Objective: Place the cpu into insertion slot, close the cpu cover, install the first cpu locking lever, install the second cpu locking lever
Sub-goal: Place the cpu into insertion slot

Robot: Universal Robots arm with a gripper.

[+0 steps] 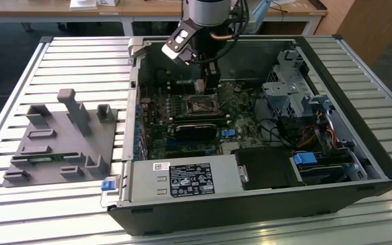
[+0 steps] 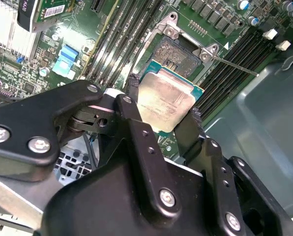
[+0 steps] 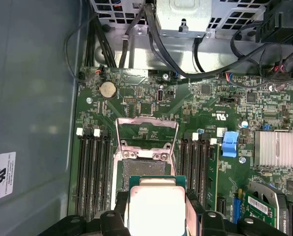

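Observation:
My gripper (image 2: 163, 101) is shut on the cpu (image 2: 167, 98), a flat square chip with a dull silver top and a green edge. One black finger (image 2: 131, 105) presses each of two opposite sides. The chip hangs a little above and beside the insertion slot (image 2: 175, 53), a square socket with a dark centre and silvery rim. In the first wrist view the cpu (image 3: 156, 206) sits between the fingers (image 3: 194, 209), with the insertion slot (image 3: 142, 168) just beyond. The cpu cover (image 3: 146, 132) stands raised open behind the socket. A thin locking lever (image 2: 235, 66) juts out from one socket corner. In the exterior view the gripper (image 1: 211, 86) hovers over the socket (image 1: 199, 104).
Black memory slots (image 3: 93, 172) flank the socket on both sides. A blue clip (image 3: 229, 144), a finned silver heatsink (image 3: 275, 147) and cables (image 3: 136, 29) lie nearby. The open case's walls (image 1: 346, 107) ring the board. A grey fixture (image 1: 59, 143) lies on the table at the exterior view's left.

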